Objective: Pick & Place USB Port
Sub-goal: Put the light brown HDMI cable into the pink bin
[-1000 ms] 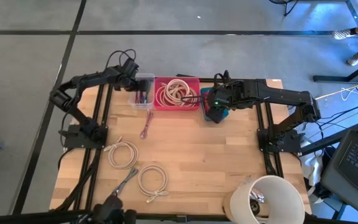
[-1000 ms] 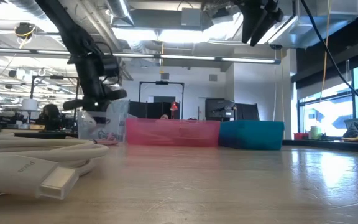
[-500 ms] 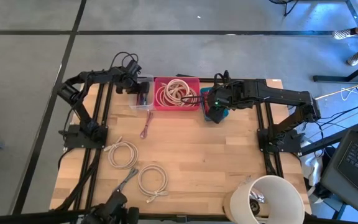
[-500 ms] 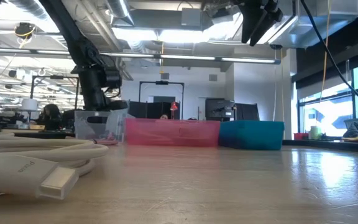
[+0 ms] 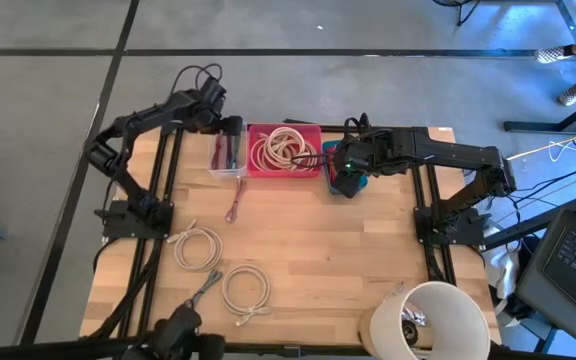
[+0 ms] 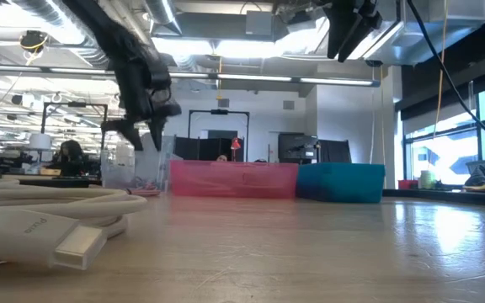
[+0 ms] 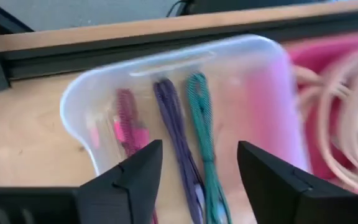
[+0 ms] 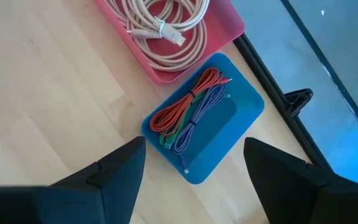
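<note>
- Left gripper [image 7: 194,171] open, empty, above the clear bin [image 7: 73,106].
- Pink, purple and green cables [image 7: 199,118] lie inside that bin.
- Right gripper [image 8: 194,165] open, hovering over the blue bin [image 8: 241,124].
- Loose pink cable [image 5: 236,203] on the table.

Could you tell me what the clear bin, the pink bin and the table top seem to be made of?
Clear bin: probably thin translucent plastic with a slightly frosted finish, since the braided cables inside and the wood beneath show through its walls.
Pink bin: apparently opaque moulded plastic, evenly coloured with a rounded rim.
Table top: looks like light wood planks with a smooth, slightly glossy finish; grain and board seams show.
</note>
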